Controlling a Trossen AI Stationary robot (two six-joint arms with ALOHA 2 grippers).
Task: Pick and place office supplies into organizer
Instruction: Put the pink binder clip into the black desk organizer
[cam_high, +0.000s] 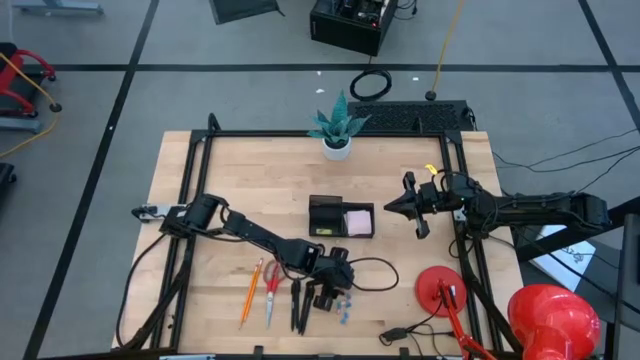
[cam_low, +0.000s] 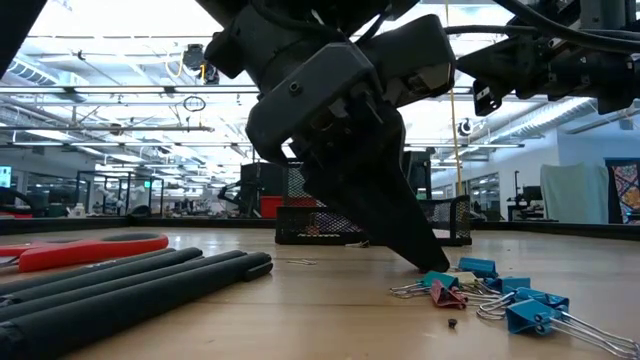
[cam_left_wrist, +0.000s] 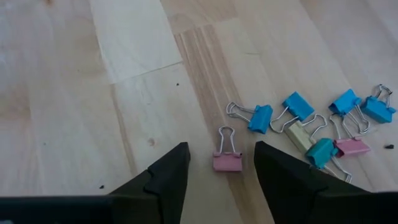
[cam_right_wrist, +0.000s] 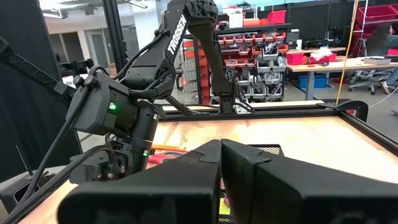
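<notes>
Clutter on the table's near edge is mixed: a red round-based object (cam_high: 437, 285) sits at the near right with a dark cable (cam_high: 372, 272) looping from it toward the left arm, and a potted plant (cam_high: 336, 128) in a white pot stands at the far middle, well apart from the work. Nothing lies between the left gripper (cam_left_wrist: 219, 163) and the clip it is over.

Organizer (cam_high: 341, 217) — a small black mesh tray — sits at the table's centre, with a pink sticky-note pad (cam_high: 358, 220) in its right compartment; the left compartment looks dark, and its contents cannot be made out.

Left gripper is low over the near part of the table, fingers (cam_left_wrist: 169, 178) apart, straddling one pink binder clip (cam_left_wrist: 227, 160) that lies flat on the wood with its wire loops pointing away; the fingers do not touch it. Just beside it lies a loose cluster of blue binder clips (cam_left_wrist: 298, 106), a teal one, another pink one and a pale yellow piece (cam_left_wrist: 301, 135), some touching each other. To the left of the gripper in the high view lie three black pens (cam_high: 301, 303), red-handled scissors (cam_high: 272, 285) and an orange pencil (cam_high: 250, 292), side by side.

Right gripper (cam_high: 392, 207) hangs just right of the organizer, its fingers pressed together and holding nothing.
</notes>
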